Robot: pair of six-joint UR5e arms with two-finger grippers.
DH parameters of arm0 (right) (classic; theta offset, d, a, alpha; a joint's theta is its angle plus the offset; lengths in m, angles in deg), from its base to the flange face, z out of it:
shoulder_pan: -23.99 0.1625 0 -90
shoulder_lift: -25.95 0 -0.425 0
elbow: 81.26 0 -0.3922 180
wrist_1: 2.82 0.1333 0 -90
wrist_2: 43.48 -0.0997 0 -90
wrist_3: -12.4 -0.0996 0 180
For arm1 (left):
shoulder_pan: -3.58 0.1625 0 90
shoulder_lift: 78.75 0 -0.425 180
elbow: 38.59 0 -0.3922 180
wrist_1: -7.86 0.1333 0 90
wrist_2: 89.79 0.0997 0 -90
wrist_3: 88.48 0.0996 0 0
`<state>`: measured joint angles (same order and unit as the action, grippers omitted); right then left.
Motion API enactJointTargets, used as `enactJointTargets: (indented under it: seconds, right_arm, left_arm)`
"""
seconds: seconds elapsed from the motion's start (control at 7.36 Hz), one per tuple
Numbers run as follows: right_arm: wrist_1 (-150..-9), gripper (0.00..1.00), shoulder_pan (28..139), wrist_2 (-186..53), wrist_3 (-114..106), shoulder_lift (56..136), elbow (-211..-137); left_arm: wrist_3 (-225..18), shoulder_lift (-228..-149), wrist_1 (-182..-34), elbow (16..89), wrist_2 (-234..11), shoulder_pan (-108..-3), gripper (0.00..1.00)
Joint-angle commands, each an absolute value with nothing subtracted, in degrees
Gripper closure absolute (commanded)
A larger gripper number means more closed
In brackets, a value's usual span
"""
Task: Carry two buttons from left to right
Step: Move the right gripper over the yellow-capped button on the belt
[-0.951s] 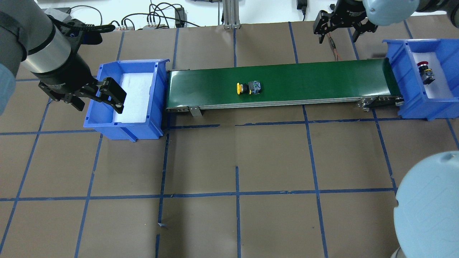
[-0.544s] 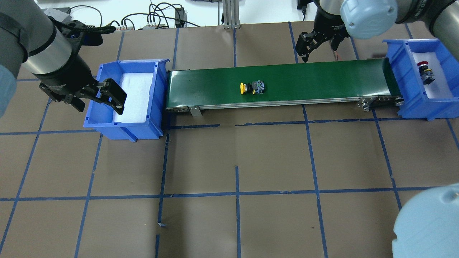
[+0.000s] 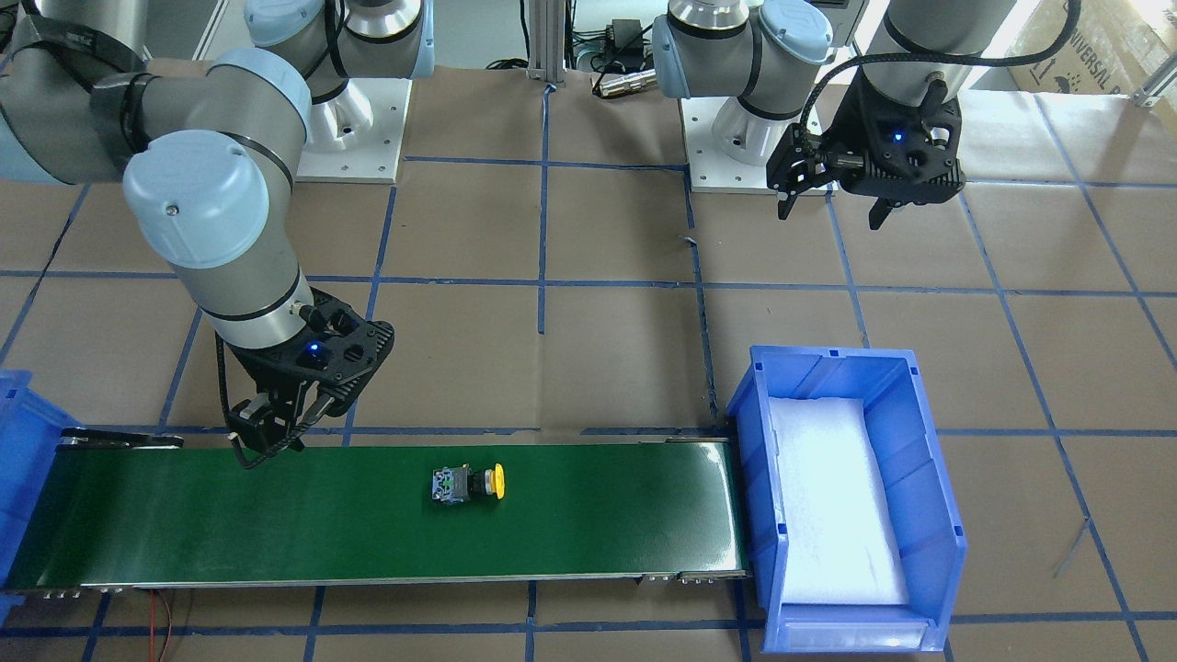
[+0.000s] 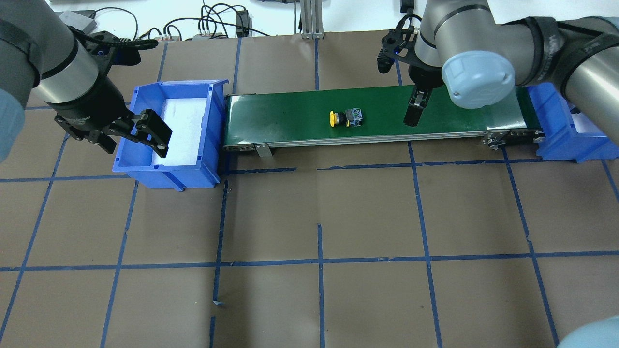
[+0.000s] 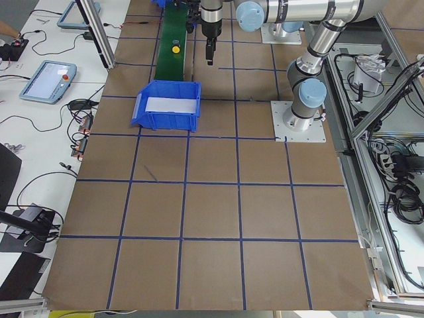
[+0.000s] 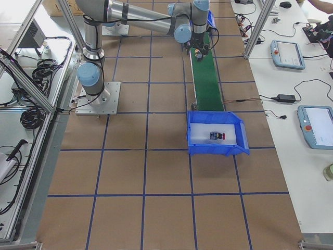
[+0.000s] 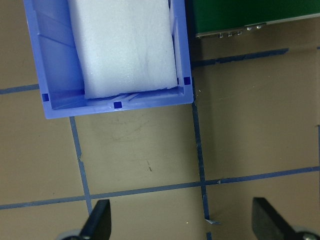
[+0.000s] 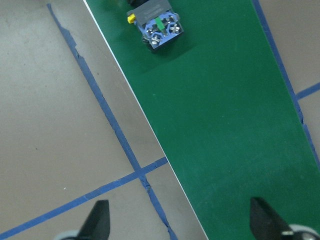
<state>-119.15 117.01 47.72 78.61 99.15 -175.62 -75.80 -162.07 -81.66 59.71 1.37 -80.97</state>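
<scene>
The green conveyor belt (image 4: 280,116) runs between two blue bins. The left bin (image 4: 145,164) holds only its white foam pad. The right bin (image 6: 216,148) has the red-capped button (image 6: 215,136) lying in it.

The left gripper (image 4: 128,137) hangs by the left bin's near corner, its fingers spread wide with nothing between them. The right gripper (image 8: 180,222) hovers over the belt, equally wide apart and empty.

The yellow-capped button (image 4: 346,118) lies on its side about mid-belt, cap toward the left bin, well apart from the right gripper's fingertips.

The step in hand appears to be the right arm fetching this second button. To do it well, the gripper should centre over the blocky body rather than the round cap. The wrist should turn so the fingers meet the flat sides, then descend to just short of the belt before closing.
</scene>
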Motion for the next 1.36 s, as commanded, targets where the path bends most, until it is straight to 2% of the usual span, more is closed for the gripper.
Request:
enactJointTargets:
  seconds: [0.0, 0.41, 1.22]
  right_arm:
    - [-129.4, 0.02, 116.7, 44.1, 89.4, 94.7, -178.0]
    - [-130.5, 0.02, 117.2, 41.3, 89.8, 90.8, -174.6]
    - [-130.4, 0.03, 119.0, 40.7, 90.1, 89.2, -175.1]
  left_arm:
    - [-75.7, -161.7, -81.6, 59.9, 1.3, -81.0, 0.0]
    - [-75.6, -161.9, -81.7, 60.6, 1.3, -81.0, 0.0]
    - [-75.6, -161.5, -81.4, 60.9, 1.3, -81.0, 0.0]
